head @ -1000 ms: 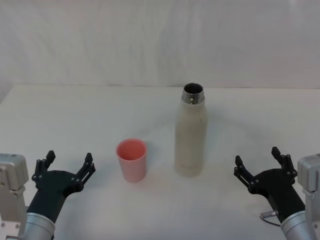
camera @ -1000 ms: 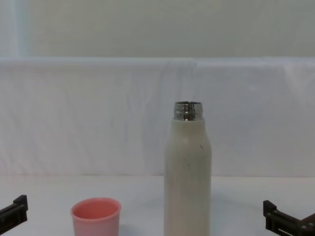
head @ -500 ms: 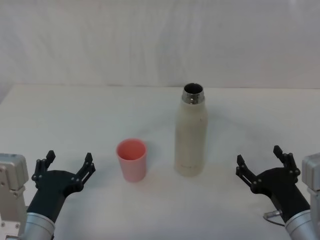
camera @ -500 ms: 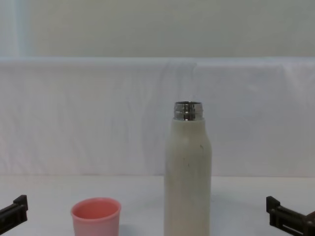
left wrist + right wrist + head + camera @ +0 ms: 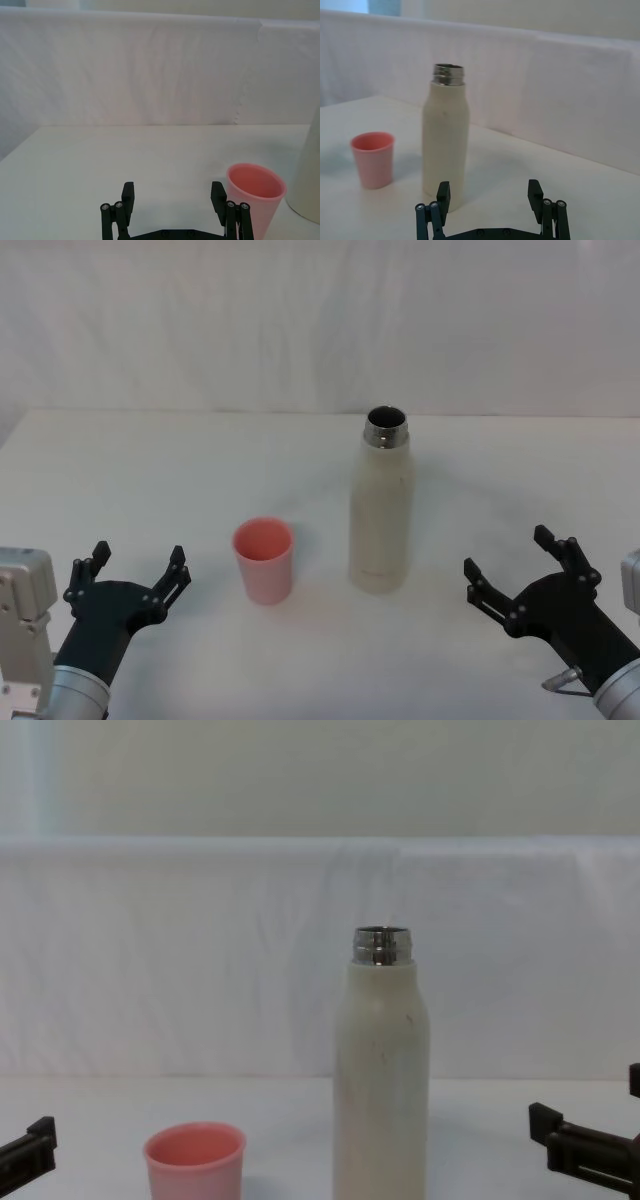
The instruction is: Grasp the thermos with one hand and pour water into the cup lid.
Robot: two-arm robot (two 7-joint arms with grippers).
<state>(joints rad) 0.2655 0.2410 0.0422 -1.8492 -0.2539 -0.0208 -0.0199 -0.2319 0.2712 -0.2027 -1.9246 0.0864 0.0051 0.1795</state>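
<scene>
The cream-white thermos [image 5: 382,508] [image 5: 381,1075] [image 5: 445,137] stands upright and uncapped at the table's middle, its steel neck open. Left of it, a short gap away, sits the pink cup lid [image 5: 263,559] [image 5: 194,1160] [image 5: 255,196] [image 5: 372,158], mouth up. My right gripper [image 5: 507,562] [image 5: 490,197] hovers open to the right of the thermos, turned toward it, with nothing between its fingers. Near the front left my left gripper [image 5: 137,568] [image 5: 172,197] rests open and empty, the cup lid off to its right.
A white table [image 5: 180,470] carries everything, with a white cloth backdrop [image 5: 300,320] rising at its far edge. Bare table surface lies between each gripper and the two objects.
My right gripper has swung to face the thermos and shifted slightly, its fingers staying open. The left gripper, thermos and cup lid have not moved.
</scene>
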